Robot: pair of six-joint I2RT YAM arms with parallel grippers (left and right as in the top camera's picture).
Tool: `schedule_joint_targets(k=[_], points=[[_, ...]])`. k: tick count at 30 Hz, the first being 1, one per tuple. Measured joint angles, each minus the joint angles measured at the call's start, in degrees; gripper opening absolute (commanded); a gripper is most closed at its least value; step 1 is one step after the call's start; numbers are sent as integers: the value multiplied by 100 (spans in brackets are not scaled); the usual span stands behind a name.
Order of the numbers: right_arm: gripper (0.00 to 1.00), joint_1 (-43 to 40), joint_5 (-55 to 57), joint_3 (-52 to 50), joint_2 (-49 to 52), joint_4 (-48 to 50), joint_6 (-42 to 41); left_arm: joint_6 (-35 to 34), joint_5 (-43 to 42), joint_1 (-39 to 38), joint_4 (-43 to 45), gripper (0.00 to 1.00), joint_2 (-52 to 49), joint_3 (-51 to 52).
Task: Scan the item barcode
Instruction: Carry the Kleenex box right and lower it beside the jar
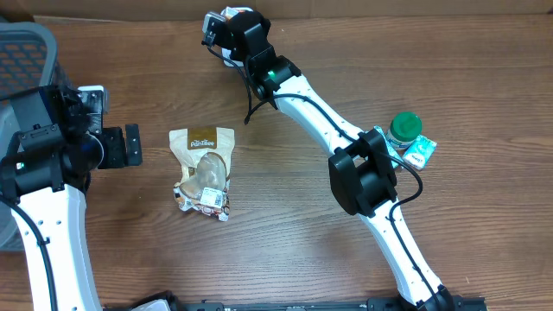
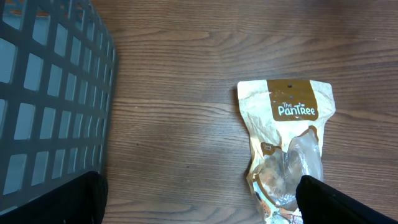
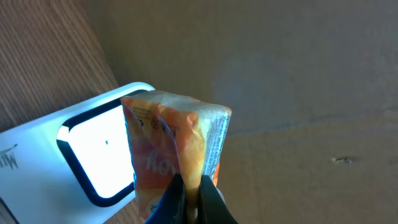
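Packet (image 3: 168, 137) is pinched at its lower seam by the closed right gripper (image 3: 193, 198); it is judged light, soft, crinkly. Left gripper (image 1: 120, 146) is spread wide, empty.

the pouch (image 1: 203, 171) lies flat on the counter (image 1: 285, 250), left of the middle. the basket (image 1: 22, 60) stands at the far left edge. the left tool (image 1: 131, 145) hangs between basket and pouch, near the pouch but apart from it. at the back edge sits the scanner (image 3: 37, 149); the right tool (image 3: 193, 199) holds a packet (image 3: 174, 143) just in front of its window. well to the right of the pouch stands a jar (image 1: 404, 128), touching a flat sachet (image 1: 418, 154) that lies just beside it.
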State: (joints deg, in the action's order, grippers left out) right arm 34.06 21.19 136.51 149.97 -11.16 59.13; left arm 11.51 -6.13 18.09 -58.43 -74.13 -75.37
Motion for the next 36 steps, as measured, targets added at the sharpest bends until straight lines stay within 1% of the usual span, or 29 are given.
schedule_joint_targets(k=[2,6,8,10,13,14,15,17,20,22,23,24,26,29,31,36], points=[[4,-2,0,0,0,2,-179,2,0,0,0,99,0,0],[4,-4,-2,0,-7,-15,-898,0,0,0,0,99,0,0],[4,-7,-7,-2,-81,-205,-1408,0,0,0,0,99,0,0],[4,-13,-26,-2,-262,-634,-2048,2,0,0,-2,100,0,0],[4,-22,-28,-20,-761,-1602,-3064,0,0,0,0,100,-2,0],[4,-26,-50,-24,-1069,-2146,-3519,0,0,0,-4,99,-2,0],[4,-28,-50,-26,-1252,-2422,-3733,0,0,0,2,100,-2,0],[4,-42,-175,-24,-1882,-3497,-4389,0,0,0,4,99,-2,0],[4,-105,-457,-7,-2855,-4951,-5003,0,-2,0,0,99,-2,0],[4,-195,-636,44,-3364,-5858,-5224,0,0,0,0,100,-2,0],[4,-304,-743,83,-3672,-6489,-5357,0,0,0,4,100,-2,0],[4,-323,-769,90,-3709,-6575,-5383,0,0,0,0,100,-2,0],[4,-492,-868,127,-3866,-7388,-5556,0,0,0,2,100,-2,0],[4,-850,-1097,111,-3762,-8273,-5766,0,0,0,4,99,-2,0],[4,-1102,-1259,46,-3591,-8537,-5823,0,0,0,-2,100,-2,0],[4,-1770,-1521,-662,-3342,-8524,-5917,0,0,0,-2,100,-2,0]])
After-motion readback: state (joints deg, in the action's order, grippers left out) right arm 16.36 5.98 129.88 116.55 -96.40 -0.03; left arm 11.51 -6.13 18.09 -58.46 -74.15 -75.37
